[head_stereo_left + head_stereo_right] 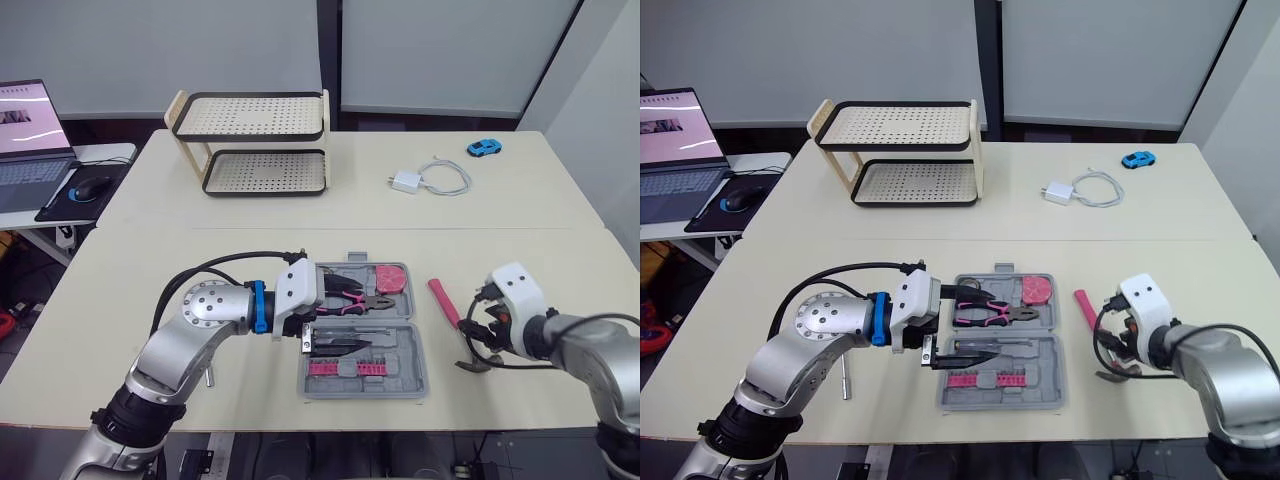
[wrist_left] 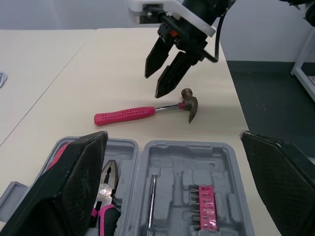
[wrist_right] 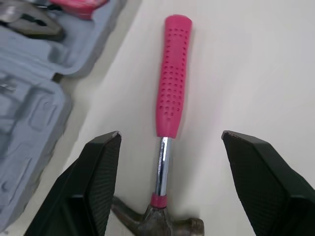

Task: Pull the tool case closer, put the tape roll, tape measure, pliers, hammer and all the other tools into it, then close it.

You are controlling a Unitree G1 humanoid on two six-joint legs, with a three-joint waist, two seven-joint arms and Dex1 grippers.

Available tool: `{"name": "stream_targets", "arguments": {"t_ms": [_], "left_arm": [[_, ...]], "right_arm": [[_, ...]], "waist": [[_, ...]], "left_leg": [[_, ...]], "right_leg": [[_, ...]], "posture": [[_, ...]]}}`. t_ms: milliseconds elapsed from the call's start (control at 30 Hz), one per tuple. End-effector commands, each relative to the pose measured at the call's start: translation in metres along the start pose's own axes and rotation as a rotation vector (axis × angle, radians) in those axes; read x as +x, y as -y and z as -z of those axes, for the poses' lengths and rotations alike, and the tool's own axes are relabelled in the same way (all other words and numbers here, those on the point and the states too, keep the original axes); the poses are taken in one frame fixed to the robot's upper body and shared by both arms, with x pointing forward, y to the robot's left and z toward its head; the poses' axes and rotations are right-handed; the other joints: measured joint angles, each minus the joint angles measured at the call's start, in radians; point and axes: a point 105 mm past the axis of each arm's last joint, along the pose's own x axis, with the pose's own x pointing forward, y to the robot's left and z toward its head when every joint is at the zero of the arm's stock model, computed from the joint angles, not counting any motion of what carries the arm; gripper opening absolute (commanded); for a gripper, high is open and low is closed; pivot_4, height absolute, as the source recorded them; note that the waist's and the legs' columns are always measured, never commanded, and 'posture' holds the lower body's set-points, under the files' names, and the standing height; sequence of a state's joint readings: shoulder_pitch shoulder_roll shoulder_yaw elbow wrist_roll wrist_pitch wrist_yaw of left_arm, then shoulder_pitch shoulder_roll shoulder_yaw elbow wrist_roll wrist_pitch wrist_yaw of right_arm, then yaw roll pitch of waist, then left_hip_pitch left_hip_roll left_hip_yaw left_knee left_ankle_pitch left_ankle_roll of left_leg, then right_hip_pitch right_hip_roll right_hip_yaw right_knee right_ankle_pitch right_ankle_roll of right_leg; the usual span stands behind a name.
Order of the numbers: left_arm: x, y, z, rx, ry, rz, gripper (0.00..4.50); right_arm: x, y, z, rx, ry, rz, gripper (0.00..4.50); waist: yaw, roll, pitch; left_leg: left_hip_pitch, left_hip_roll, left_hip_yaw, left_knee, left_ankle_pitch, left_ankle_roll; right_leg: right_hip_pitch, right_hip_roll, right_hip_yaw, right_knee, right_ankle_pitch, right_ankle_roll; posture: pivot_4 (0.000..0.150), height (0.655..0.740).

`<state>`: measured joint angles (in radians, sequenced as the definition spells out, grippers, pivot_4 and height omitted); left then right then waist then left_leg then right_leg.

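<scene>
Far side of the cream table (image 1: pixel 300 215): two-tier perforated rack (image 1: pixel 255 140), upright | to its right, white charger (image 1: pixel 405 182), cable (image 1: pixel 447 176) looped beside it | blue toy car (image 1: pixel 484 148) beyond | off left: open laptop (image 1: pixel 30 140), black mouse (image 1: pixel 91 187) on dark pad (image 1: pixel 55 208)

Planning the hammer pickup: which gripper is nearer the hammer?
Right. The right gripper hovers open just above the hammer; the left gripper is over the tool case, near the pliers.
</scene>
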<state>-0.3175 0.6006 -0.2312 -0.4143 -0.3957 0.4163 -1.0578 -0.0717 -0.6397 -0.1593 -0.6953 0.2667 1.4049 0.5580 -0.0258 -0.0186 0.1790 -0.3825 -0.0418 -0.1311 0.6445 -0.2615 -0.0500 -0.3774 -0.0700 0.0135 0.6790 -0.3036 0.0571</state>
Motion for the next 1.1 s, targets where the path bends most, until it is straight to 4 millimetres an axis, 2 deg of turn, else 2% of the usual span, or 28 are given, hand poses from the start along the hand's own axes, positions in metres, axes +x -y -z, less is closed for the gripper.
{"name": "stream_targets", "arguments": {"t_ms": [33, 167, 333, 533, 733, 1100], "left_arm": [[0.002, 0.007, -0.014, 0.038, 0.059, 0.038, 4.50], [0.003, 0.006, -0.015, 0.040, 0.059, 0.044, 4.50], [0.004, 0.006, -0.013, 0.048, 0.048, 0.056, 4.50], [0.003, 0.004, -0.011, 0.056, 0.028, 0.053, 4.50], [0.004, 0.005, -0.013, 0.056, 0.030, 0.055, 4.50], [0.004, 0.006, -0.015, 0.051, 0.030, 0.055, 4.50]], "right_arm": [[-0.012, -0.002, -0.010, -0.079, 0.153, -0.011, 3.58], [-0.010, -0.005, 0.002, -0.096, 0.225, -0.009, 3.58], [0.005, -0.003, 0.021, -0.083, 0.232, 0.022, 3.58], [0.019, -0.006, 0.016, -0.062, 0.226, 0.014, 3.58], [0.024, -0.013, 0.009, -0.024, 0.195, 0.002, 3.58], [0.028, -0.006, 0.023, 0.030, 0.116, 0.036, 3.58]], "waist": [[-0.001, 0.000, 0.000], [-0.004, 0.000, 0.000], [-0.004, 0.000, 0.000], [-0.005, 0.000, 0.000], [-0.003, 0.000, 0.000], [-0.003, 0.000, 0.000]], "left_leg": [[0.000, 0.000, 0.001, 0.000, 0.000, 0.000], [0.002, 0.000, 0.001, 0.000, 0.000, 0.000], [0.002, 0.001, 0.001, 0.000, 0.000, 0.000], [0.002, 0.001, 0.001, 0.000, 0.000, 0.000], [0.002, 0.001, 0.000, 0.000, 0.000, 0.000], [0.002, 0.001, 0.000, 0.000, 0.000, 0.000]], "right_leg": [[0.000, 0.000, 0.000, 0.000, 0.000, 0.000], [0.001, 0.000, 0.001, 0.001, 0.000, 0.000], [0.001, 0.001, 0.002, 0.001, 0.000, 0.000], [0.001, 0.001, 0.002, 0.001, 0.000, 0.000], [0.001, 0.001, 0.002, 0.000, 0.000, 0.000], [0.001, 0.001, 0.002, 0.000, 0.000, 0.000]], "posture": [[0.150, 0.7400], [0.150, 0.7400], [0.150, 0.7400], [0.150, 0.7400], [0.150, 0.7400], [0.150, 0.7400]]}}
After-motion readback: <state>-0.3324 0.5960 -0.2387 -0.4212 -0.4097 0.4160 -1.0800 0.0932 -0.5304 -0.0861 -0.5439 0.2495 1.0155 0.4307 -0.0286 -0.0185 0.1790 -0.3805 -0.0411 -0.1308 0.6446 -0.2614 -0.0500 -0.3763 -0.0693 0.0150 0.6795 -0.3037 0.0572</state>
